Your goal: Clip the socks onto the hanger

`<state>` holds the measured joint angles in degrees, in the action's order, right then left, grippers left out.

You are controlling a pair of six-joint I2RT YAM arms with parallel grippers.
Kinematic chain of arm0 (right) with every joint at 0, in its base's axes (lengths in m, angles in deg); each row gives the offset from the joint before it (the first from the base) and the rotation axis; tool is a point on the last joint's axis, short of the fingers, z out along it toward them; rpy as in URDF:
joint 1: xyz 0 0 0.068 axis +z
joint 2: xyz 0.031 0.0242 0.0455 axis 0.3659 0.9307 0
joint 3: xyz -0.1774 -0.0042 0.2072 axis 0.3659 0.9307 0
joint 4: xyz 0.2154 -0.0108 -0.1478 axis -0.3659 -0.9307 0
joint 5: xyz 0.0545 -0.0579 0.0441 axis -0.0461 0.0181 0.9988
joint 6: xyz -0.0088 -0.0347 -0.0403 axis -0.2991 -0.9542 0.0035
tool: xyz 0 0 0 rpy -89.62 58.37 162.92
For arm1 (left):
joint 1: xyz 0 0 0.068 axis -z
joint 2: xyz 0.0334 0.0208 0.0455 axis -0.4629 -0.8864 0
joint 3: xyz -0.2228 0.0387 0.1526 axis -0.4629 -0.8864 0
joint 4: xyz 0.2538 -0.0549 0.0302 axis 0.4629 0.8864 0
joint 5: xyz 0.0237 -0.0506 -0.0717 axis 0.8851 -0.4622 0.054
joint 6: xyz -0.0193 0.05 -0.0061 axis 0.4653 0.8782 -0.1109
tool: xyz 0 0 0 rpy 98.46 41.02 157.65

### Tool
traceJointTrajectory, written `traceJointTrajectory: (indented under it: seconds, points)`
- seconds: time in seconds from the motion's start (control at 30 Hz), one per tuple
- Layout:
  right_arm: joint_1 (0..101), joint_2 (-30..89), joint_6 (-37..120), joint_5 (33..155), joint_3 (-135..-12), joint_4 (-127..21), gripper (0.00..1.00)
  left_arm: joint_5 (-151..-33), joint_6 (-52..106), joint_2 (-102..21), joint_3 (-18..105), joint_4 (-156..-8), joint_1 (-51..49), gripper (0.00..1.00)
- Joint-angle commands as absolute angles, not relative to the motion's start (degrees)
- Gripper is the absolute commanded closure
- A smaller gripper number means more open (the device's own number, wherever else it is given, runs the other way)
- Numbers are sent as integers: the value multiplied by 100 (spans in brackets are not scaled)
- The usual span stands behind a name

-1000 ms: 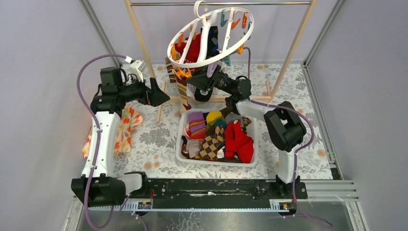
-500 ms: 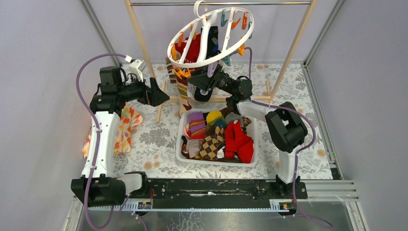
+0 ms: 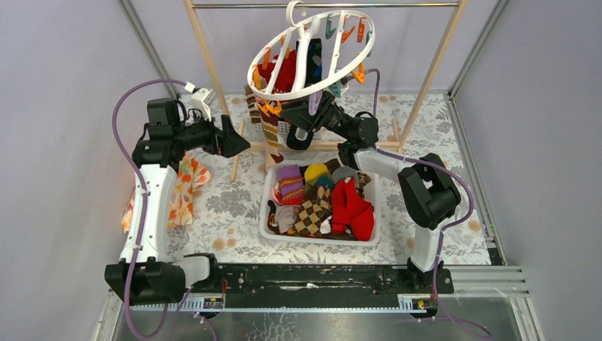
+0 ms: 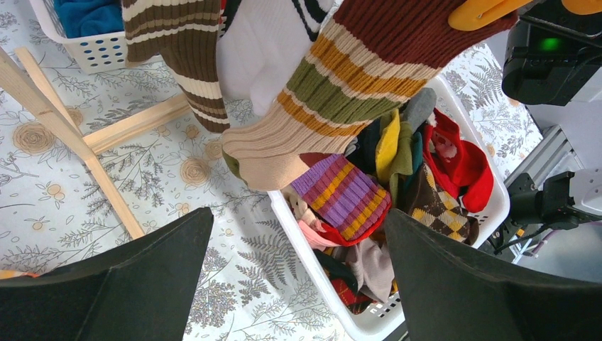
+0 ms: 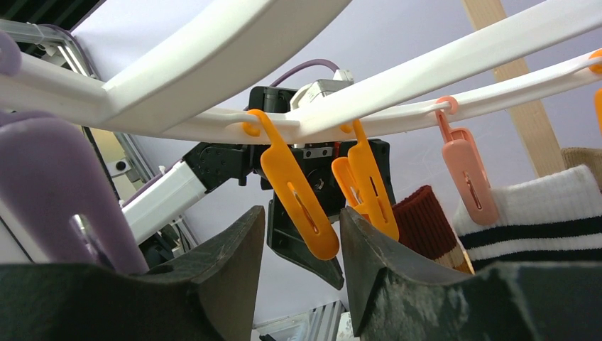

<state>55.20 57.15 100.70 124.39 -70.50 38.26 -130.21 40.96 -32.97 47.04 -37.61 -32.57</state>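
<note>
The hanger [image 3: 302,53] hangs off the rack rod [image 3: 319,6]. Loose socks [image 3: 351,206] fill a white basket [image 3: 319,240] on the table [image 3: 227,206]. The right gripper [image 5: 302,211] has its jaws part-open with an orange clip [image 5: 294,192] between them. The left gripper [image 4: 298,217] has its jaws wide and empty near a hung striped sock [image 4: 355,78].

white hanger [image 5: 213,50], orange clips [image 5: 294,188], purple-striped sock [image 4: 344,195], fern-printed table cover [image 4: 177,163]

in the top view the white plastic oval ring hanger [image 3: 302,53] and its clips leave the fingertips of the right gripper [image 3: 298,131] in view. in the right wrist view a blurred purple clip [image 5: 50,192] is cut by the left edge; whether the orange plastic clip [image 5: 298,199] hangs between the fingers or beyond them cannot be told. in the left wrist view the brown, olive and orange striped sock [image 4: 341,92] runs off the top edge.
</note>
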Motion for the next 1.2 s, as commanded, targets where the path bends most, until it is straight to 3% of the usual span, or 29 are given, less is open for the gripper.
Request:
traceJointTrajectory:
  seconds: [0.0, 0.27, 0.6, 0.73, 1.17]
  points:
    - [5551, 5611, 10133, 12465, -7202, 4569, 51, -13151, 4129, -3266, 4935, -3760, -3300, 2]
    - [5670, 5579, 10025, 12440, -7130, 4556, 56, -13132, 4024, -3270, 5046, -3760, -3300, 2]
    - [5862, 5183, 9150, 11763, -6600, 4012, 91, -12871, 3451, -3304, 5410, -3758, -3294, 3]
    - [6138, 4846, 8222, 11198, -6358, 3277, 100, -12832, 3121, -3309, 5612, -3762, -3295, 3]
    - [7116, 4520, 5814, 8985, -6562, 1798, 100, -12855, 1381, -3460, 6350, -4274, -3294, 5]
